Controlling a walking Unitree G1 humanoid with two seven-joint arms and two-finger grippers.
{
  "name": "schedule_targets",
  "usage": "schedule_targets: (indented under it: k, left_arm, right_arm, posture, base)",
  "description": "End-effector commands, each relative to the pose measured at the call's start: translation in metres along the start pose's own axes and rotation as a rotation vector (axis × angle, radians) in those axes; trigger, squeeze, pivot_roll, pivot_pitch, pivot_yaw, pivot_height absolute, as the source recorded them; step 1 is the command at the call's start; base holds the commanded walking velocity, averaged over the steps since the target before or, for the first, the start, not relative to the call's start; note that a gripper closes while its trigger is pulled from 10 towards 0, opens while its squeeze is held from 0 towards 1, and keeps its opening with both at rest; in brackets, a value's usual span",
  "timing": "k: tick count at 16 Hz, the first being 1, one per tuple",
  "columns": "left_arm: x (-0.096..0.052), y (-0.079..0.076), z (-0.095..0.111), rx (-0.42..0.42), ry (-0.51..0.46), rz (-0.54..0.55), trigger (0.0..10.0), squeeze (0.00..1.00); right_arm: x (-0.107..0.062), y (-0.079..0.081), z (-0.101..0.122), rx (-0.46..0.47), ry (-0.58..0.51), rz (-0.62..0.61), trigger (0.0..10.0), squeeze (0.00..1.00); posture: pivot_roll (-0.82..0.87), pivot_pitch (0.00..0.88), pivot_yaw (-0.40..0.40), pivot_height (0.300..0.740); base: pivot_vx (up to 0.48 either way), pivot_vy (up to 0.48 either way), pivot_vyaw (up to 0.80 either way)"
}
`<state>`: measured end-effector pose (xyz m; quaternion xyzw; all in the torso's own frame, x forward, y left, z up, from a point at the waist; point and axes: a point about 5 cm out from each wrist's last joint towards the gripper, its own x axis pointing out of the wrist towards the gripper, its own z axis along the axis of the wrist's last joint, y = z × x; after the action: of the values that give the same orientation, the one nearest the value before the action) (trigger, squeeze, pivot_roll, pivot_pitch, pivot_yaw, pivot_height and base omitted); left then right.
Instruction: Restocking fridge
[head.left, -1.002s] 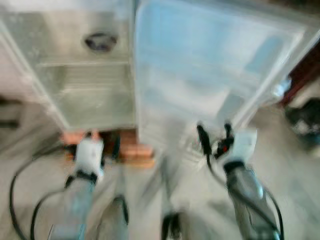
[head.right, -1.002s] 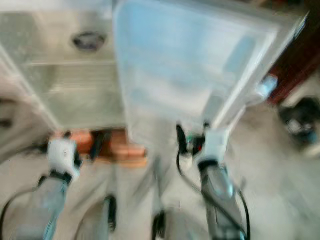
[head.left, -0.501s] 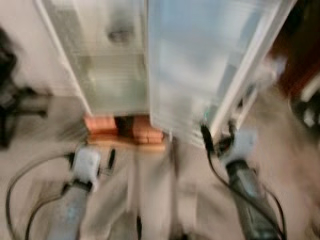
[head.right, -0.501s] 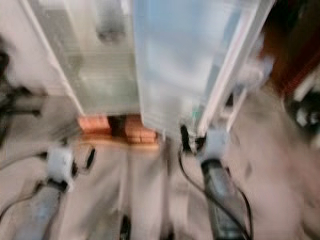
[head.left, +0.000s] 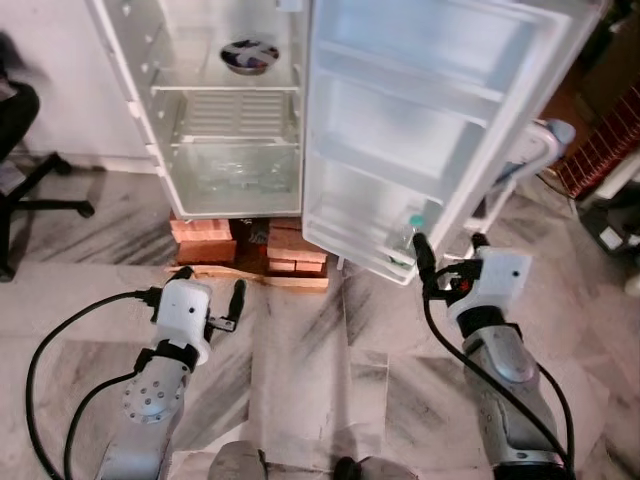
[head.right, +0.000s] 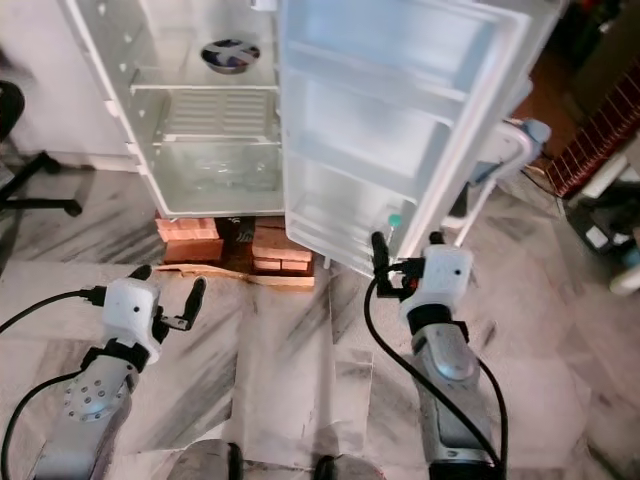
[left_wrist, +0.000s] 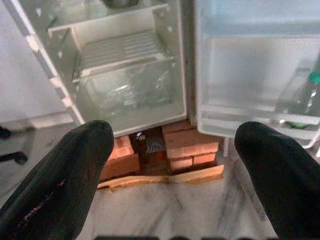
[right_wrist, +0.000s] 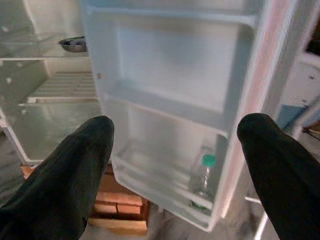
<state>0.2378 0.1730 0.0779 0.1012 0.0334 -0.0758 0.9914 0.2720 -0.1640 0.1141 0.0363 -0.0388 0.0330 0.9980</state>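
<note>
A white fridge (head.left: 225, 150) is seen standing open on stacks of red bricks (head.left: 205, 238), which rest on a flat piece of cardboard (head.left: 280, 280) over the marble floor (head.left: 100, 270). On an upper shelf inside the fridge a small metal bowl (head.left: 249, 54) is set. The fridge door (head.left: 420, 130) is swung wide, and in its lowest rack a clear bottle with a green cap (right_wrist: 204, 177) is held upright. The left gripper (head.left: 211, 287) is held low in front of the fridge, near the bricks, with its fingers spread and nothing between them. The right gripper (head.left: 448, 255) is raised just before the door's lower edge, close to the bottle, its fingers likewise spread and empty. An office chair base (head.left: 45, 190) is visible beside the fridge.
</note>
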Motion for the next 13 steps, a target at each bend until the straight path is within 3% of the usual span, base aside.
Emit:
schedule_targets:
  k: [1, 13]
  left_arm:
    - [0.0001, -0.0028, -0.0021, -0.007, 0.003, -0.014, 10.0, 0.00]
    - [0.0007, -0.0106, -0.0075, 0.014, 0.015, -0.027, 10.0, 0.00]
  right_arm:
    - [0.0000, -0.0059, -0.0007, -0.006, 0.002, -0.023, 10.0, 0.00]
    - [0.0035, -0.0070, 0.0002, -0.005, -0.017, -0.012, 10.0, 0.00]
  posture:
    - [0.12, 0.119, -0.056, 0.740]
    - [0.13, 0.124, -0.057, 0.740]
  base:
    - [0.412, -0.244, 0.00]
    - [0.371, -0.277, 0.00]
